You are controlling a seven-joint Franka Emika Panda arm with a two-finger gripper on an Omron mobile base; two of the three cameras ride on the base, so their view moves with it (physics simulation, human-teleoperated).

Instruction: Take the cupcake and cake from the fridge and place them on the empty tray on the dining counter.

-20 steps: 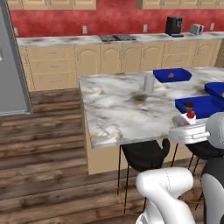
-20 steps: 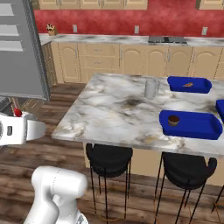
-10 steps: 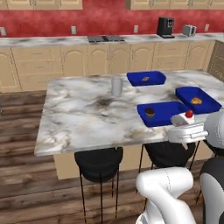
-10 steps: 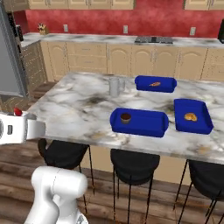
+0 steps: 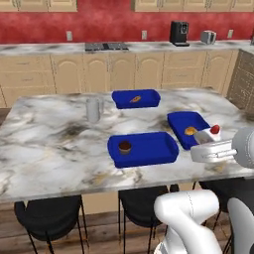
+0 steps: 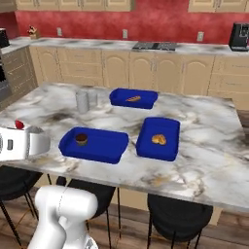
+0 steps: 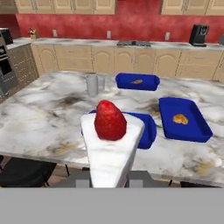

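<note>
Clearly the gripper [image 7: 111, 181] is clamped on the cake [image 7: 112, 146], holding the pale wedge level with its red berry uppermost, presumably so it arrives upright. It hangs at the near edge of the dining counter [image 5: 54, 149], short of the tray [image 5: 144, 149], where the cupcake [image 5: 124, 147] already sits toward one end; that leaves the other end bare, probably the spot meant for the slice. Two other blue trays [image 6: 157, 138] beyond each hold an orange-brown bit of food, so they are likely to be avoided. A grey cup [image 5: 93, 109] stands well apart.
</note>
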